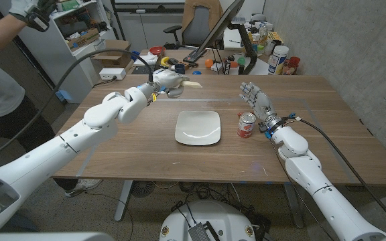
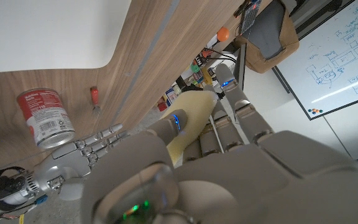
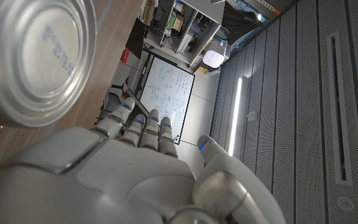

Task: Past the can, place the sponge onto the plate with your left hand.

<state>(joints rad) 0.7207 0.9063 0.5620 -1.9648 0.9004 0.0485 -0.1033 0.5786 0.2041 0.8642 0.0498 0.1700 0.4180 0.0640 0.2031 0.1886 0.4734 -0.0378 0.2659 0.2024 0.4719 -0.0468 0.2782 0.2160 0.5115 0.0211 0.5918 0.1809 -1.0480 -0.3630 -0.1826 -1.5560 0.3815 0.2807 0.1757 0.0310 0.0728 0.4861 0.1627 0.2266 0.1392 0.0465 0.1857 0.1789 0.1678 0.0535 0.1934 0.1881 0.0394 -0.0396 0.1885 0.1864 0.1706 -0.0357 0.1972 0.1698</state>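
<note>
My left hand (image 1: 166,79) is raised above the far side of the table and holds a pale yellow sponge (image 1: 191,84), whose tip sticks out to the right. In the left wrist view the sponge (image 2: 188,118) lies between the fingers (image 2: 241,118). A white square plate (image 1: 198,127) lies at the table's middle, nearer to me than the sponge. A red can (image 1: 246,124) stands upright just right of the plate. My right hand (image 1: 258,99) stands open, fingers apart, close beside and behind the can (image 3: 33,56).
Clutter of bottles, a jar (image 1: 279,59), small toys and a monitor stand crowds the far table edge. A person's sleeve and gloved hand (image 1: 25,17) show at the top left. A black cable (image 1: 79,67) runs along my left arm.
</note>
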